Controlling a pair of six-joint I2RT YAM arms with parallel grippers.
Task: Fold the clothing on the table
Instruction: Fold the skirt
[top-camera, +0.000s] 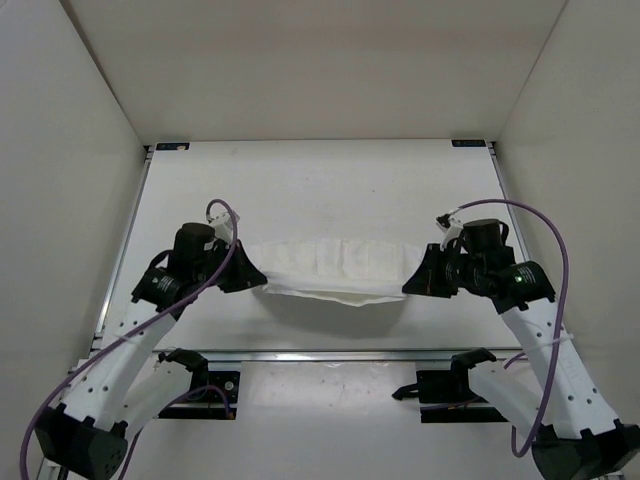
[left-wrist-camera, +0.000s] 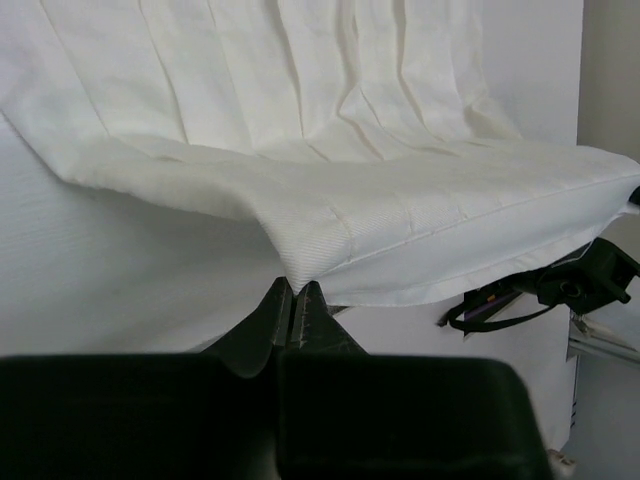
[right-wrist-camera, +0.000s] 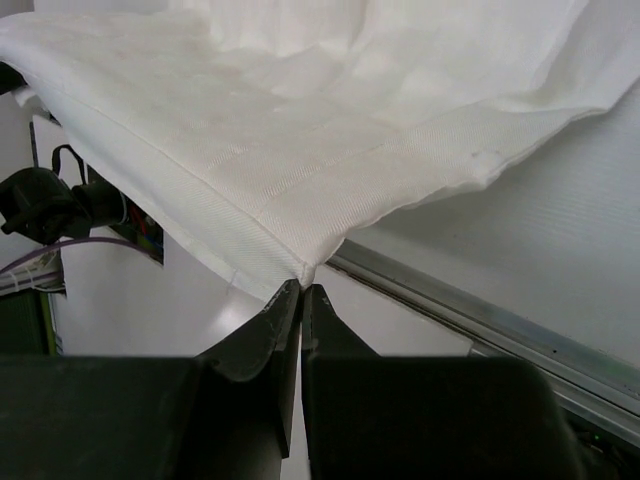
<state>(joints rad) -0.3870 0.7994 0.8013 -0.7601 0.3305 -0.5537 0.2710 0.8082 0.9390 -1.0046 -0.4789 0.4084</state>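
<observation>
The white clothing (top-camera: 338, 266) hangs stretched between both arms above the table (top-camera: 320, 190), its near edge sagging in the middle. My left gripper (top-camera: 258, 279) is shut on its left corner; in the left wrist view the black fingertips (left-wrist-camera: 281, 300) pinch a corner of the clothing (left-wrist-camera: 330, 200). My right gripper (top-camera: 410, 284) is shut on the right corner; the right wrist view shows the hemmed corner of the clothing (right-wrist-camera: 290, 150) caught between the fingertips (right-wrist-camera: 288, 296). The garment shows vertical creases.
Metal rails (top-camera: 330, 355) run along the table's near edge, with the arm bases (top-camera: 195, 380) and clamps (top-camera: 455, 382) below. Grey walls enclose the table at the back and both sides. Purple cables (top-camera: 555, 300) loop off each arm.
</observation>
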